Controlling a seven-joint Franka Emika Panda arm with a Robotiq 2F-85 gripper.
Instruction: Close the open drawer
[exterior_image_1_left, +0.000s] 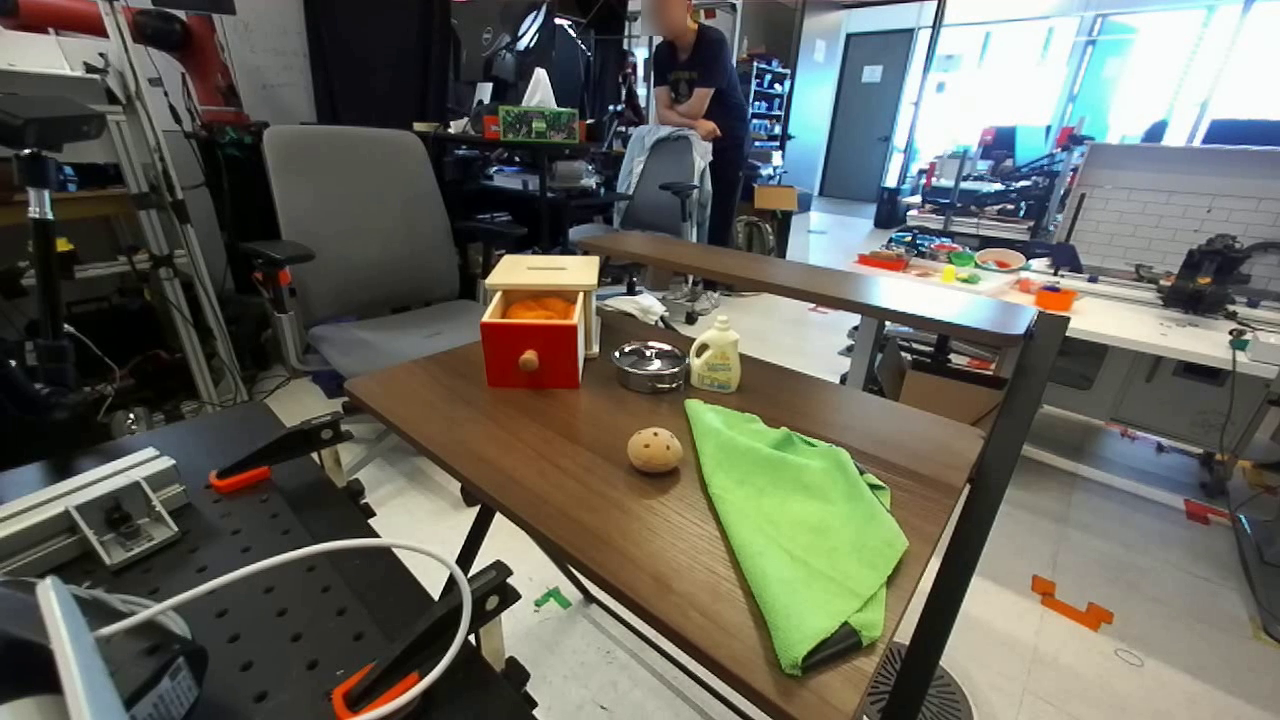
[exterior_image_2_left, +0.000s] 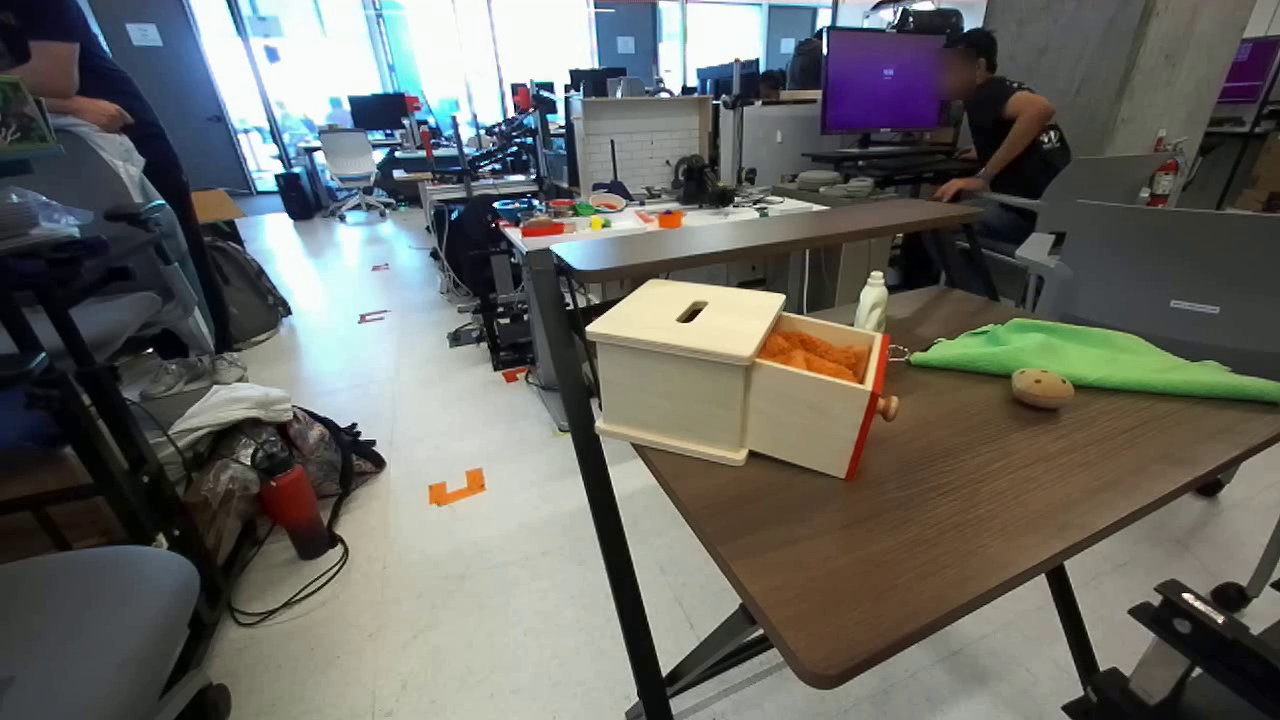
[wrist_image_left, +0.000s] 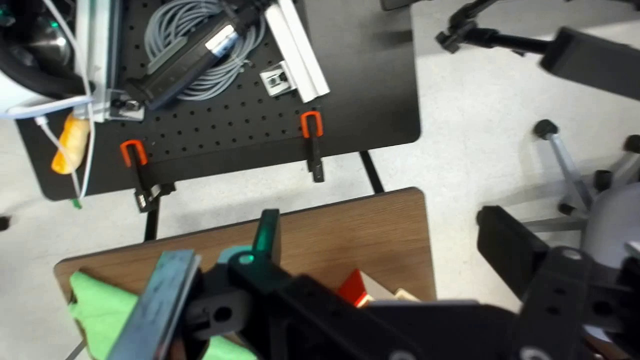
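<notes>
Red-fronted, the drawer (exterior_image_1_left: 531, 345) stands pulled out of its wooden box (exterior_image_1_left: 545, 270) at the far left of the table (exterior_image_1_left: 560, 460) in an exterior view. The push seems not yet begun; next, likely, the gripper (wrist_image_left: 382, 237) must come before that front and press it inward. Its fingers (wrist_image_left: 267, 237) are wide apart, apparently holding and touching nothing.

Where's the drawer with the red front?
In an exterior view, the drawer sticks out of its light-wood box, just left of the shiny lidded pot.
</notes>
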